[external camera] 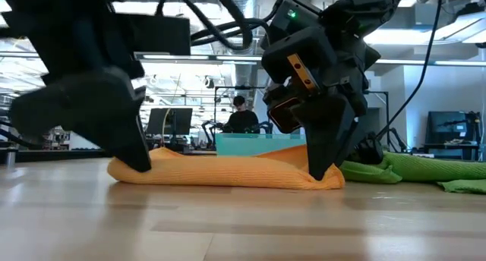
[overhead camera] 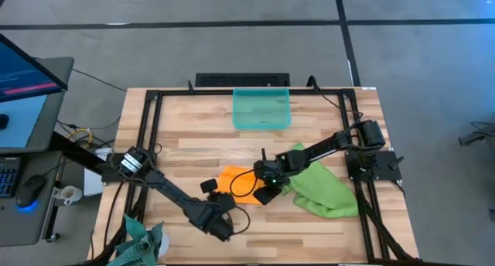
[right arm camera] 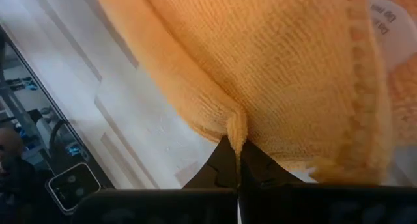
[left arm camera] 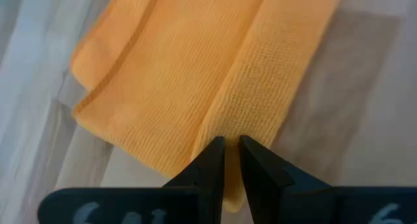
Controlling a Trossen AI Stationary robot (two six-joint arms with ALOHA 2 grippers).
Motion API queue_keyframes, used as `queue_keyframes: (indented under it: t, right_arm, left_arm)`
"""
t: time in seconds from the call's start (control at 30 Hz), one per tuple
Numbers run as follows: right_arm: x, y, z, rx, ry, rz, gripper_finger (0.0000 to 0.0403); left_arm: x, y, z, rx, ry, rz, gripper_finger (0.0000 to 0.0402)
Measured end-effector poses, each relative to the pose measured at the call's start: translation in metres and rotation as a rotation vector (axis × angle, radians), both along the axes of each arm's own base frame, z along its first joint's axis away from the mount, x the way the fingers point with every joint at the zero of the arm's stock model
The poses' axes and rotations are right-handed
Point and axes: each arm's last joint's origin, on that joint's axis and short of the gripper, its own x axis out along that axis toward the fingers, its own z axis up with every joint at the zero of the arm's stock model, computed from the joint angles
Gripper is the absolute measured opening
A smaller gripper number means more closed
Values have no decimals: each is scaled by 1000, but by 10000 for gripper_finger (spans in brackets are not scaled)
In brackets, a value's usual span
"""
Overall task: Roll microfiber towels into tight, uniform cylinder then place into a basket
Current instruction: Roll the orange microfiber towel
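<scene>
The orange towel [overhead camera: 238,181] lies on the table, folded into several layers, between my two grippers. It also shows in the low view [external camera: 228,170]. My left gripper [overhead camera: 213,190] is shut on the towel's near left end. My right gripper [overhead camera: 261,195] is shut on its near right end. The lime green towel [overhead camera: 323,190] lies crumpled on the table to the right of my right gripper. The teal-green basket [overhead camera: 261,123] stands at the far middle of the table and holds nothing that I can see. My left gripper pinches a raised fold [left arm camera: 229,127] at the orange towel's left end between its two fingers, which slant down from the near left [external camera: 140,161]. The towel stays flat on the table. My right gripper pinches a small bunched fold at the towel's edge [right arm camera: 236,123] between its two fingertips, which point down [external camera: 319,170]. The towel's right end rests on the table.
A dark teal-grey cloth [overhead camera: 143,243] lies at the table's near left corner. A black frame [overhead camera: 151,134] runs round the table top. Bare wood shows between the towel and the basket. In the low view a person [external camera: 241,117] sits in the room behind the table.
</scene>
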Motion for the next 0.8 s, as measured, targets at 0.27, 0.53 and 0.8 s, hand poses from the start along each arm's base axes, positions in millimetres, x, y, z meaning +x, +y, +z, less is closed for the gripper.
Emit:
queue_keyframes:
  t: [0.27, 0.53, 0.8]
  right_arm:
    - [-2, 5, 0, -24, -20, 48, 24]
    - [-2, 6, 0, -48, -41, 75, 114]
    - [-3, 5, 4, -45, -87, 154, 180]
  left_arm:
    - [-2, 13, -11, -44, 39, 31, 42]
    - [-8, 5, -13, -47, 38, 19, 42]
    - [-9, 4, -14, -52, 43, 18, 42]
